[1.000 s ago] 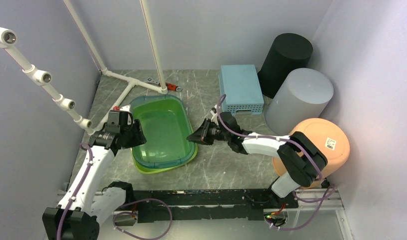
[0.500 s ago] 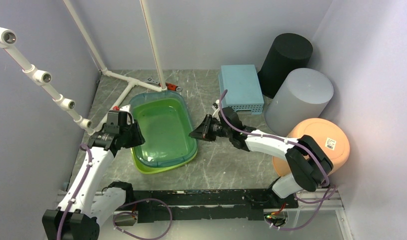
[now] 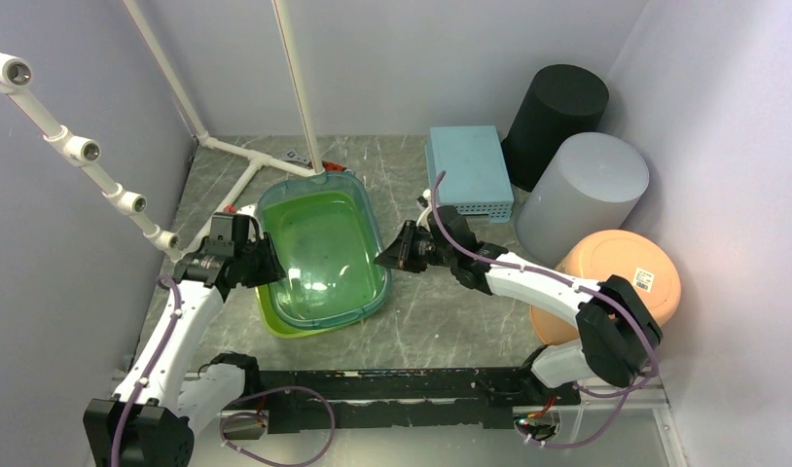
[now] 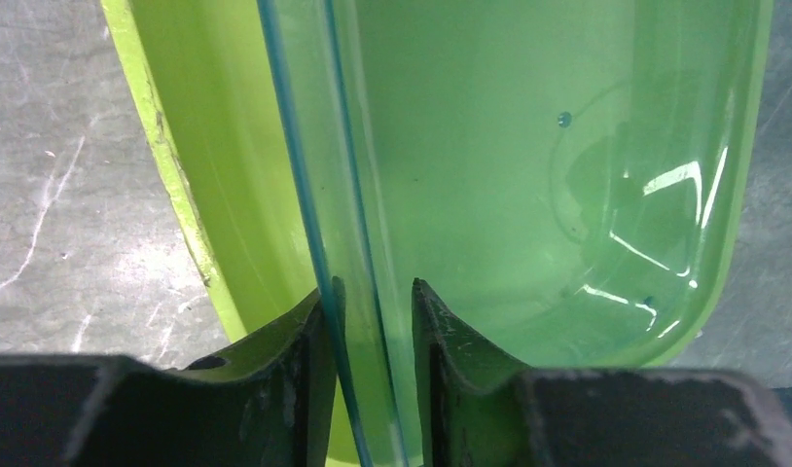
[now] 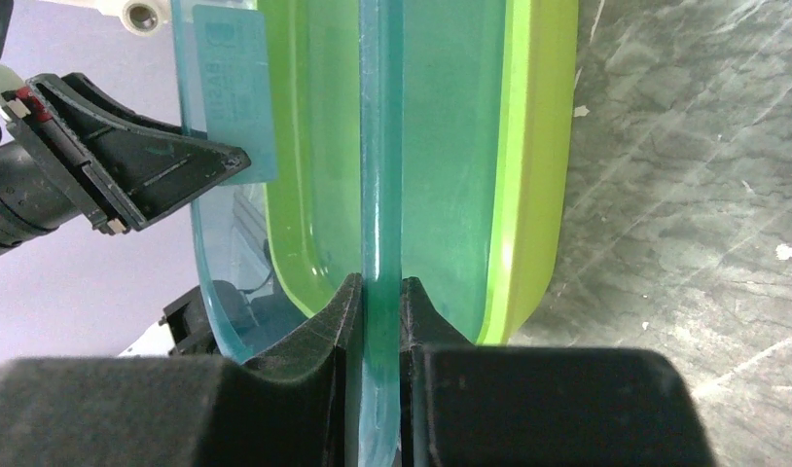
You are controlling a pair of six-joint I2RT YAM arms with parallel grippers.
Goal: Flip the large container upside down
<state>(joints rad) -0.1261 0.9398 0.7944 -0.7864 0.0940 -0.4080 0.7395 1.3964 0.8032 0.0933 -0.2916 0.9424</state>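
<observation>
Teal see-through plastic tub (image 3: 326, 255) lifting.
Right claw pinches one rim, left claw is closing on the opposite one; it has just risen off the lime-green plastic tub (image 3: 278, 319), flip beginning.

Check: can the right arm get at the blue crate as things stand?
Probably not yet: the right gripper is shut on the rim of the teal tub, which the left gripper is also closing on. The blue crate lies behind its wrist with nothing between, so after letting go the way looks free.
</observation>
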